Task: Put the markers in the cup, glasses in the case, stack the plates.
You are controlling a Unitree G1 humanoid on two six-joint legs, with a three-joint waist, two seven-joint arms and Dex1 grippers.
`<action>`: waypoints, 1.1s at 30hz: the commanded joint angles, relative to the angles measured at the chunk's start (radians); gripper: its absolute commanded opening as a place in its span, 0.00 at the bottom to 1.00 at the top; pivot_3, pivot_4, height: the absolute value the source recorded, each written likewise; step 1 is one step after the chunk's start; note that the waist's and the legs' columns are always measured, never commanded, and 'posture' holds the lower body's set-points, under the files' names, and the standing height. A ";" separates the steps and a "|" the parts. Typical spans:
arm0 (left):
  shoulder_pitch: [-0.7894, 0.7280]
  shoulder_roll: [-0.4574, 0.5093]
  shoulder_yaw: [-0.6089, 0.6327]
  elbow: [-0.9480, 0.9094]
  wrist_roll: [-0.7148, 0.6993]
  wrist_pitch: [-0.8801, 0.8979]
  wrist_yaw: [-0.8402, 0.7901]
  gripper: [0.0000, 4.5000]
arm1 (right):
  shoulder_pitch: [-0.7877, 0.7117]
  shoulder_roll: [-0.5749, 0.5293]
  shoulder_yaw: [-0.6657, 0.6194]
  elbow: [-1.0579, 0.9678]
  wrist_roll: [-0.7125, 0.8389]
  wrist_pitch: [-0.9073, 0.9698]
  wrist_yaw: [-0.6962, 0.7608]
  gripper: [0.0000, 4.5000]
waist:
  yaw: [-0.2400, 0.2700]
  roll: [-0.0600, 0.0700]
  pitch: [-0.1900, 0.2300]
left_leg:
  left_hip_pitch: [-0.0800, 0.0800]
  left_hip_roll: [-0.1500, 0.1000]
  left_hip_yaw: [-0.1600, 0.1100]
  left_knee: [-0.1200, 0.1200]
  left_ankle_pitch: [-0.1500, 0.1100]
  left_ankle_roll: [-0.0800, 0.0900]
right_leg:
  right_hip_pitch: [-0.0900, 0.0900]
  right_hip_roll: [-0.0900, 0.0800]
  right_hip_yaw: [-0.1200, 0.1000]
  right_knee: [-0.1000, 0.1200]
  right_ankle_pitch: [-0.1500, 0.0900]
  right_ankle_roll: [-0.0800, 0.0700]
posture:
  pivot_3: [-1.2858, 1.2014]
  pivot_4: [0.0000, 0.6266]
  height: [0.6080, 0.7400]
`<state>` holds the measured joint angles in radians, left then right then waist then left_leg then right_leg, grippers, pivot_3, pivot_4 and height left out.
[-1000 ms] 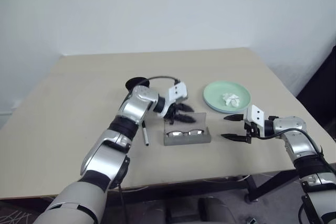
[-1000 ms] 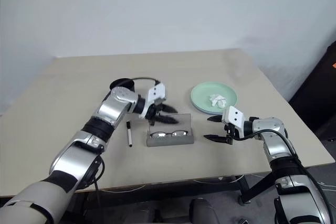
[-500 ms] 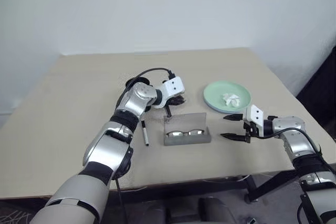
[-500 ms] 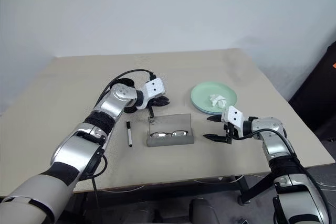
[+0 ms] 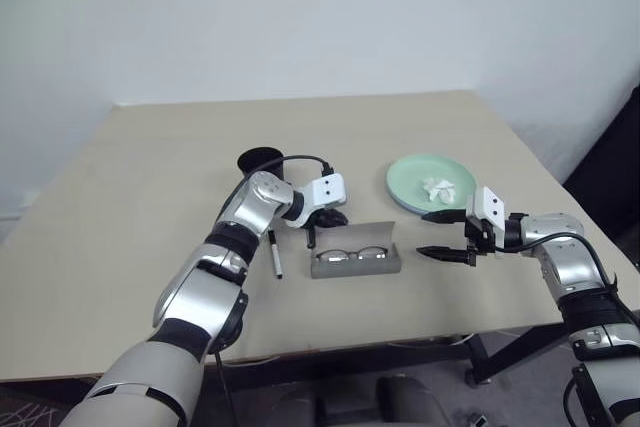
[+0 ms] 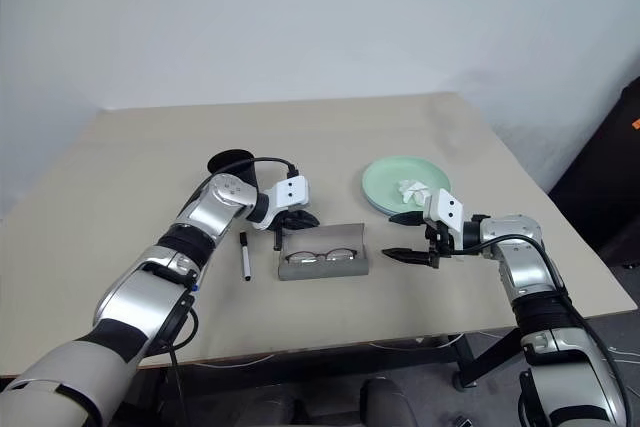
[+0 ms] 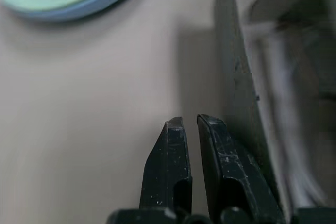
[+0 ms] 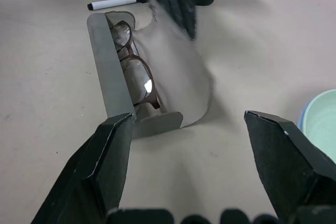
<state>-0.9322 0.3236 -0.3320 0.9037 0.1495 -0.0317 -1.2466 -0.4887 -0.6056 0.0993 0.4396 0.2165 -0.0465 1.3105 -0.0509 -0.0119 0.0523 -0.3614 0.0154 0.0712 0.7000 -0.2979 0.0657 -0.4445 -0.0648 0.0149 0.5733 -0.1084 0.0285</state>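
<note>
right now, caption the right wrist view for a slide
Glasses lying in the open grey case, framed by the right gripper's wide-open jaws, two markers beyond.

I've got the glasses (image 5: pixel 351 254) in the case (image 5: pixel 356 263) near the table's (image 5: pixel 120 207) front edge, a marker (image 5: pixel 275 252) lying left of it, the cup (image 5: pixel 259 159) behind, plates (image 5: pixel 432 183) stacked toward the right edge.
</note>
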 commanded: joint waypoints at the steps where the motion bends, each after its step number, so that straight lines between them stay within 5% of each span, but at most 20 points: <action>1: 0.052 0.031 0.011 -0.171 -0.063 0.049 -0.111 0.08 | -0.025 -0.001 -0.029 -0.030 0.023 -0.005 -0.007 0.81 | 0.000 0.000 0.000 | 0.000 0.000 0.000 0.000 0.000 0.000 | 0.000 0.000 0.000 0.000 0.000 0.000 | 0.52 0.00 1.00; 12: 0.246 0.114 0.000 -0.533 -0.094 0.227 -0.104 0.08 | -0.037 0.009 -0.020 -0.027 0.014 -0.009 -0.015 0.81 | 0.000 0.000 0.000 | 0.001 0.001 -0.001 0.001 0.000 0.000 | 0.000 0.000 0.001 0.001 0.000 0.000 | 0.52 0.00 1.00; 24: 0.512 0.014 0.323 -1.023 -0.161 0.581 0.494 0.08 | -0.041 0.022 -0.028 -0.029 0.034 -0.001 -0.001 0.81 | 0.001 0.001 0.000 | 0.002 0.002 -0.002 0.001 0.000 0.000 | 0.000 -0.001 0.001 0.002 0.000 0.000 | 0.52 0.00 1.00; 33: 0.704 -0.123 0.330 -1.273 0.024 0.916 0.938 0.08 | -0.079 0.073 -0.004 0.038 0.018 -0.022 0.022 0.81 | 0.000 0.000 -0.001 | 0.004 0.002 -0.001 0.001 0.000 -0.001 | 0.001 0.000 0.001 0.002 0.000 0.000 | 0.52 0.00 1.00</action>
<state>-0.2067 0.2236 -0.0237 -0.3127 0.1511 0.8309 -0.3845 -0.5228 -0.5416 0.1015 0.4784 0.2181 -0.0485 1.3247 -0.0508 -0.0118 0.0517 -0.3578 0.0170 0.0699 0.7010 -0.2975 0.0650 -0.4435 -0.0654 0.0157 0.5757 -0.1082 0.0286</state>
